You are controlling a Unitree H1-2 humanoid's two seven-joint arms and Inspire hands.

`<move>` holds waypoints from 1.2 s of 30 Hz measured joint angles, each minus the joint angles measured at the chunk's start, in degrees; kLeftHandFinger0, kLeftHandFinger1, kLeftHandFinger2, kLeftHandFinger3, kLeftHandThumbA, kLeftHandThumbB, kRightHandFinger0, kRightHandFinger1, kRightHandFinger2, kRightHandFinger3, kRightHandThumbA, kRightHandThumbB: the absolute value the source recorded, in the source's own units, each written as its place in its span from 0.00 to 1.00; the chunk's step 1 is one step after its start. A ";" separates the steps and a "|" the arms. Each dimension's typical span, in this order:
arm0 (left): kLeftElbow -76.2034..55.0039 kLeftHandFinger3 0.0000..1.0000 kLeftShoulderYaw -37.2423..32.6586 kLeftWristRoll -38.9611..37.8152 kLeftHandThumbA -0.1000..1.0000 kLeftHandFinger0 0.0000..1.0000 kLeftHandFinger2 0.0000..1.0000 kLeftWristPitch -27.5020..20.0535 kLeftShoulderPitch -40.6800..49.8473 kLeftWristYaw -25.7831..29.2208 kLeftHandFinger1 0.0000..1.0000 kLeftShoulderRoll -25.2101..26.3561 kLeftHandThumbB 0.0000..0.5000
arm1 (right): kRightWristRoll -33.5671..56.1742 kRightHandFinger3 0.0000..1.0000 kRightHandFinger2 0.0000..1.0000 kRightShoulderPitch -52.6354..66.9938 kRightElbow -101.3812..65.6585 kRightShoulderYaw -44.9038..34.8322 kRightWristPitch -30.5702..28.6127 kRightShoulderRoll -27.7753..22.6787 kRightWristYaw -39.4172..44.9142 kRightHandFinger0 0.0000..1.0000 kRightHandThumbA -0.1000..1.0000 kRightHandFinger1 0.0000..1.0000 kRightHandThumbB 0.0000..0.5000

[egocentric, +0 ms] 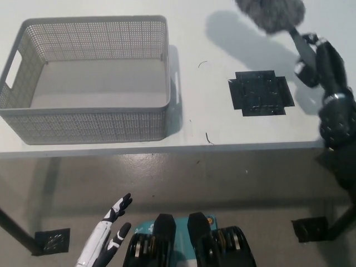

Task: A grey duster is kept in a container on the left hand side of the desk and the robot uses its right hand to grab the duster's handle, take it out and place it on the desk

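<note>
The duster has a bushy, fluffy grey head at the far right of the surface, partly cut off by the picture's top edge. Its slim dark handle runs down and to the right from the head into the black right robot hand, which is wrapped around it. The head's shadow falls on the surface just to its left. The container, a grey rectangular basket with perforated walls and a cut-out grip in its left end, stands upright on the surface's left side, well apart from the duster.
</note>
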 measured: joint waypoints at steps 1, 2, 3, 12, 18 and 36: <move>-0.02 1.00 0.08 0.00 1.00 1.00 1.00 0.00 0.21 0.01 1.00 0.02 0.21 | -0.27 0.80 0.82 0.65 0.08 0.89 -0.39 -1.14 0.39 0.00 0.00 0.37 0.36; -0.07 1.00 0.15 0.01 1.00 1.00 1.00 0.00 0.41 0.03 1.00 0.02 0.21 | -0.49 0.80 0.82 1.35 0.27 1.70 -0.84 -2.36 0.74 0.00 0.00 0.38 0.36; -0.12 1.00 0.18 0.01 1.00 1.00 1.00 -0.01 0.63 0.04 1.00 0.02 0.21 | -0.68 0.79 0.82 1.97 0.62 2.34 -1.20 -3.36 0.93 0.00 0.00 0.39 0.38; -0.39 1.00 0.52 0.07 1.00 1.00 1.00 0.00 1.32 0.07 1.00 0.06 0.22 | -1.22 0.89 0.90 6.54 1.68 4.13 -3.09 -8.71 1.74 0.00 0.00 0.35 0.23; -0.38 1.00 0.63 0.35 1.00 1.00 1.00 0.01 1.31 0.15 1.00 0.09 0.24 | -4.83 0.72 0.78 6.50 1.91 9.45 -4.40 -12.96 1.15 0.00 0.00 0.41 0.45; -0.46 1.00 0.33 0.54 1.00 1.00 1.00 0.17 0.35 0.00 1.00 0.91 0.21 | -17.52 1.00 1.00 5.15 -11.05 21.73 -6.03 -21.21 3.81 1.00 0.70 1.00 1.00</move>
